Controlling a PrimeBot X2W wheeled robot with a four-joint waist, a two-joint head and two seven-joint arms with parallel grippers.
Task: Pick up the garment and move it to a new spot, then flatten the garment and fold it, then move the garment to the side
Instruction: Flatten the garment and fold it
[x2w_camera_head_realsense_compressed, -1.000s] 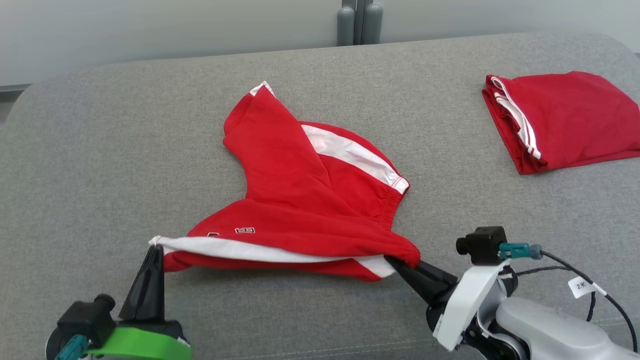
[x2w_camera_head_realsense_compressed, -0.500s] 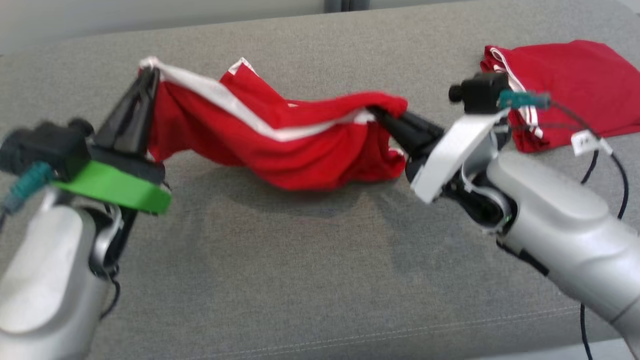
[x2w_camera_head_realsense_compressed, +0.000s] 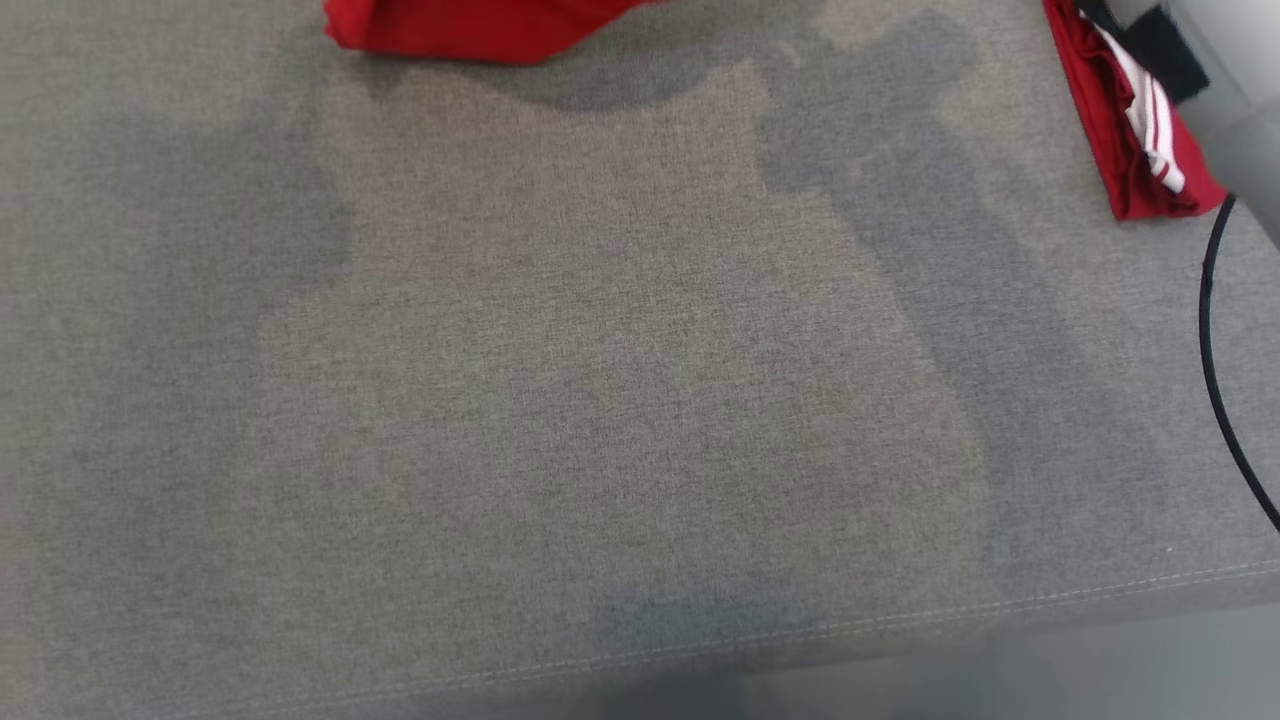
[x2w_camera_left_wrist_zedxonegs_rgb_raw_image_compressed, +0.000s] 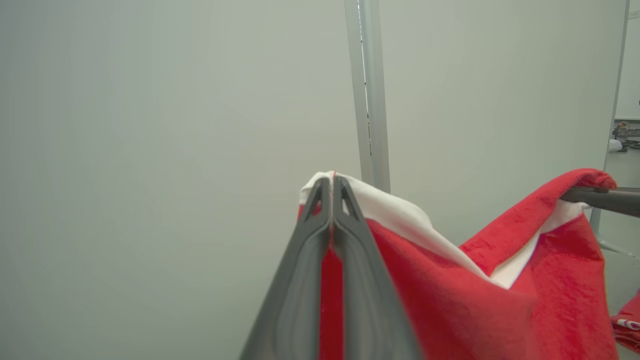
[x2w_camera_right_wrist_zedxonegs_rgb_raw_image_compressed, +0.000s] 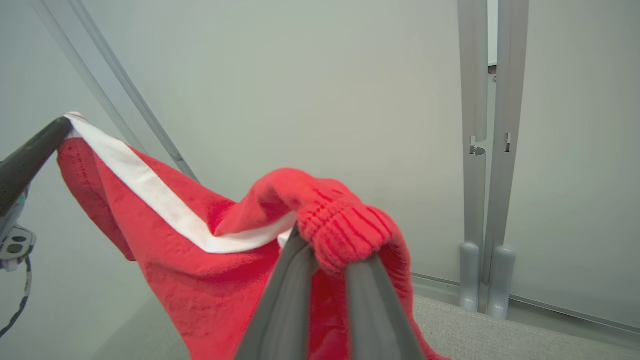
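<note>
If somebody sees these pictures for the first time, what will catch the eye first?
The red garment with its white band hangs in the air, stretched between the left gripper and the right gripper, each shut on its edge. In the head view, the wide grey cushion lies below, with a folded red cloth at its far right.

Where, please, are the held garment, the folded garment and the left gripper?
held garment (x2w_camera_right_wrist_zedxonegs_rgb_raw_image_compressed: 210, 280): right wrist view, red body.
folded garment (x2w_camera_head_realsense_compressed: 1105, 120): head view, red folded edge.
left gripper (x2w_camera_left_wrist_zedxonegs_rgb_raw_image_compressed: 332, 181): left wrist view, between fingertips.
</note>
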